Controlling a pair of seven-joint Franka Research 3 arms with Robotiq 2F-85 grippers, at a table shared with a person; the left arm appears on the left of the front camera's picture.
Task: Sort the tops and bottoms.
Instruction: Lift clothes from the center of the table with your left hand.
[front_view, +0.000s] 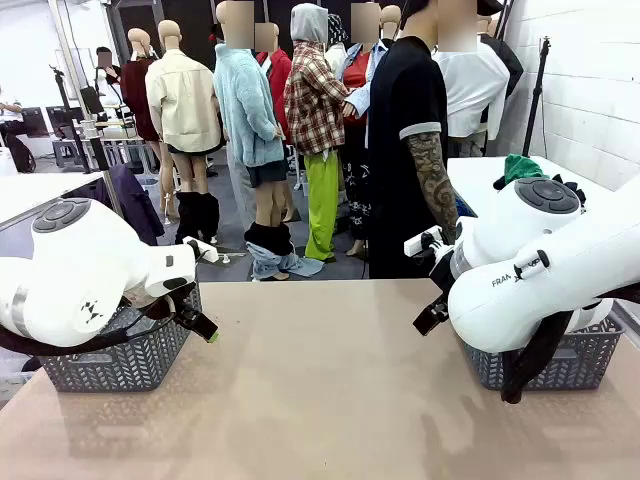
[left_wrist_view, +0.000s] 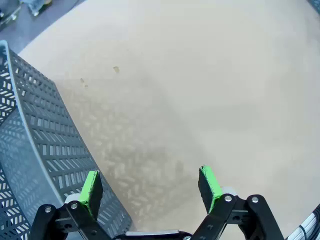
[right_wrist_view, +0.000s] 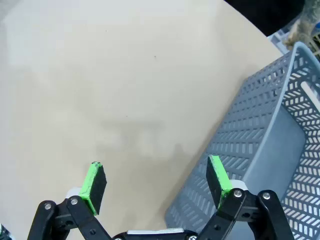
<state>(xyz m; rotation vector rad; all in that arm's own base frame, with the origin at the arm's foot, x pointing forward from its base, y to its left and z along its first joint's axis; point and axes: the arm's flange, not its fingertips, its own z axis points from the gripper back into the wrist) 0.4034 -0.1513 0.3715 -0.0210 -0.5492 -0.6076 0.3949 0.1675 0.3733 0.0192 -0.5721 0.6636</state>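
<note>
Grey mesh basket (front_view: 120, 365) at the left end of the bench (front_view: 320, 400), half tucked under the left arm. Just beside its wall, left gripper (left_wrist_view: 150, 187) hovering over bare tan bench top, fingers (left_wrist_view: 91, 189) spread wide and empty.

Past the far edge, near the middle, person (front_view: 405, 150) in a black T-shirt standing side-on, tattooed forearm hanging down.

Further right, green cloth (front_view: 520, 166) bunched up beyond the bench, peeking over the big round joint of the right arm, close to the person's forearm. Too hidden to tell its cut or what it rests on.

Right gripper (right_wrist_view: 157, 182) angled down at the bench top, fingers (right_wrist_view: 218, 180) wide apart and holding nothing, just beside the wall of a second grey basket (right_wrist_view: 260, 145) at the bench's right end.
</note>
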